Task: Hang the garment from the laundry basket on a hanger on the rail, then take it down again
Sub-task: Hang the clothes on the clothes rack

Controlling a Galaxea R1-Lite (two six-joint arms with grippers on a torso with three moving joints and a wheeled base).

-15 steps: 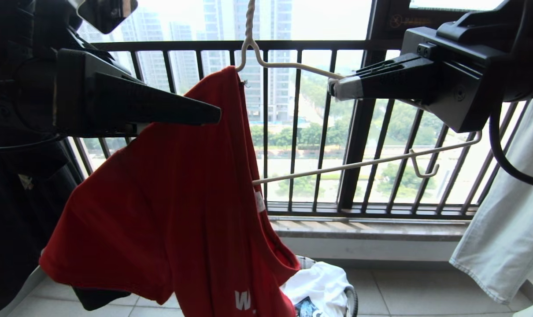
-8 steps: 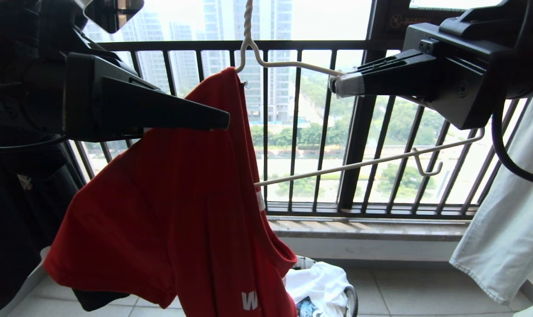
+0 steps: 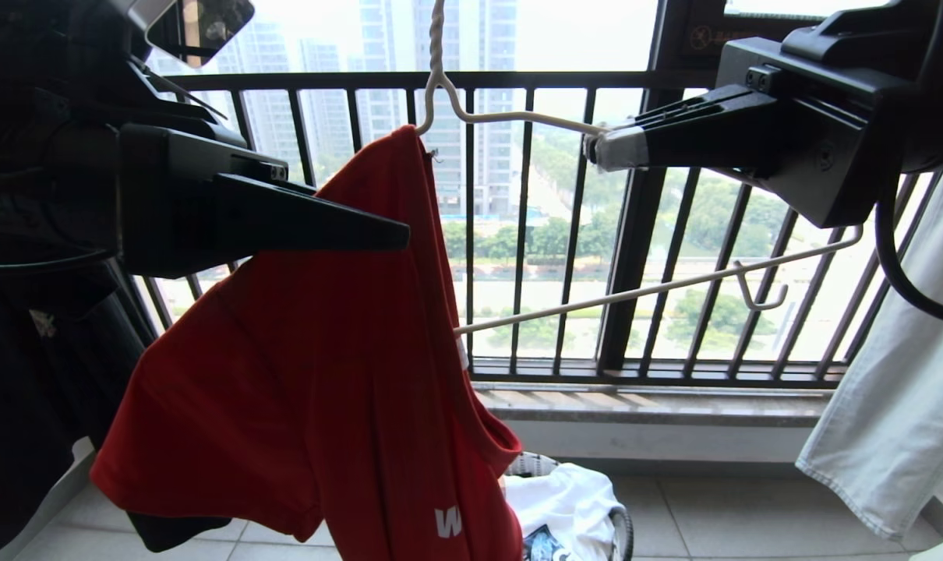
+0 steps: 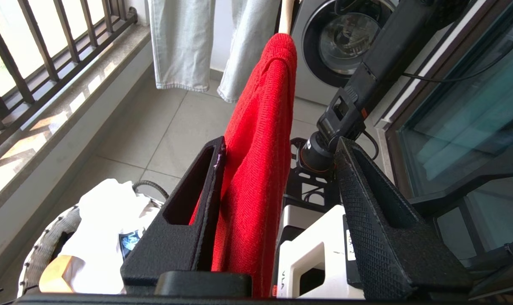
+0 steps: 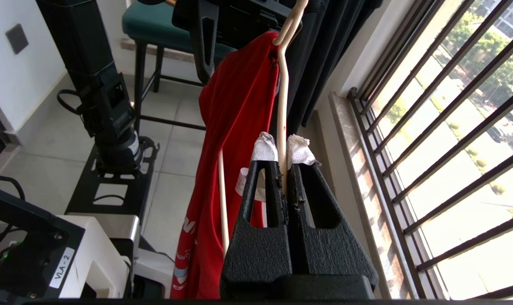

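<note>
Head view shows the right gripper (image 3: 596, 149) clamped on the hanger (image 3: 518, 117) to steady it, while the left gripper (image 4: 277, 178) straddles the garment (image 3: 323, 351), its jaws apart, one touching cloth.

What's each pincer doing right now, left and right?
Left pincer: open, its jaws apart on either side of the red T-shirt, not clamping it.
Right pincer: shut on the cream hanger, gripping its upper wire.
</note>
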